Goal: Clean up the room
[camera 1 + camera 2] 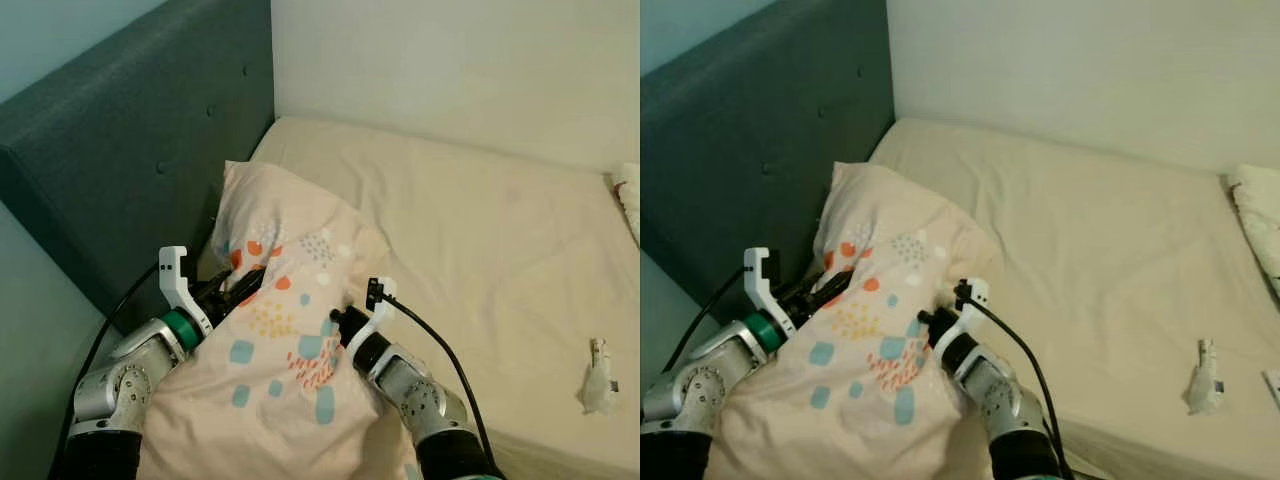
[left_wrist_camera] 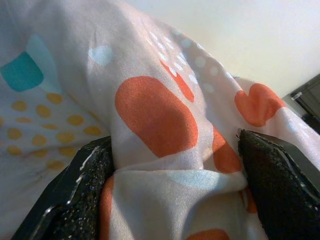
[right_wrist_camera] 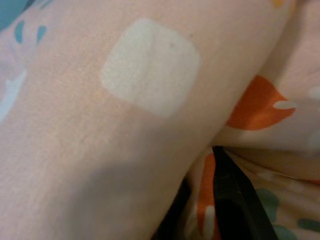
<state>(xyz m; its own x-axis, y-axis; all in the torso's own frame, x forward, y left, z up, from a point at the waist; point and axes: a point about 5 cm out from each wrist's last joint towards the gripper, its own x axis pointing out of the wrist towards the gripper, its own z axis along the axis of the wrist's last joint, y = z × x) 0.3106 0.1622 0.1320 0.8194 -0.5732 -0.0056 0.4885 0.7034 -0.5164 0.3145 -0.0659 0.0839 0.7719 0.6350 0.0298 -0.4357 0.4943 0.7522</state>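
I have the pillow [image 1: 285,330] in both grippers at lower left of the frame, held up over the bed [image 1: 480,250] beside the headboard [image 1: 130,150]. My left gripper [image 1: 238,285] is clamped on a fold of its cover, cloth bunched between the pads [image 2: 92,170]. My right gripper [image 1: 340,322] is buried in the fabric; I cannot tell how its fingers stand. To set it well, I'd move both ends together, square to the headboard, without tugging the cover. A crumpled scrap [image 1: 600,385] waits at lower right.
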